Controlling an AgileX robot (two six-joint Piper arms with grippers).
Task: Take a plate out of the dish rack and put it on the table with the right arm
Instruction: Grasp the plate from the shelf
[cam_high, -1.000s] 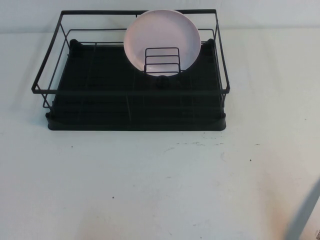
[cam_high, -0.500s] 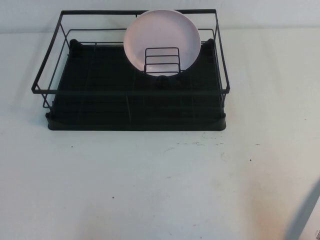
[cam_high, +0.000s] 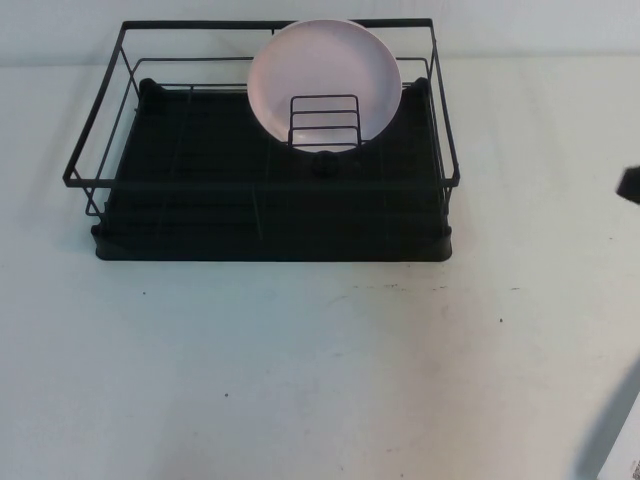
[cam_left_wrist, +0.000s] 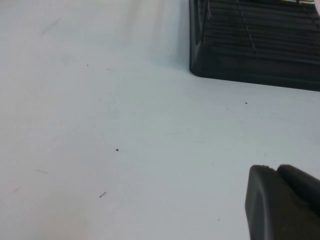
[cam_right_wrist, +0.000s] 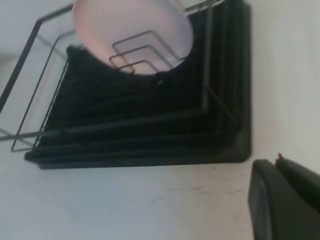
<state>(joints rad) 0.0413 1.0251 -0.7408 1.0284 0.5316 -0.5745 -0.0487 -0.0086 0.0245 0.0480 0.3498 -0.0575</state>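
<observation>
The pale pink plate (cam_high: 324, 85) stands on edge in the black wire dish rack (cam_high: 270, 215), leaning behind the small wire divider (cam_high: 324, 122) at the rack's back right. It also shows in the right wrist view as the plate (cam_right_wrist: 131, 27) inside the rack (cam_right_wrist: 150, 125). My right gripper (cam_right_wrist: 276, 162) is shut and holds nothing; it hovers over the white table (cam_high: 320, 370), short of the rack's near right corner. A black part of the right arm (cam_high: 630, 185) pokes in at the right edge. My left gripper (cam_left_wrist: 272, 170) is shut and holds nothing, over bare table beside the rack's corner (cam_left_wrist: 250, 55).
A grey blurred shape crosses the near right corner of the high view. The white table has small dark specks and scuffs (cam_high: 400, 288) in front of the rack.
A black part of the right arm has come into the high view at its right edge. The plate and the rack have not moved.
</observation>
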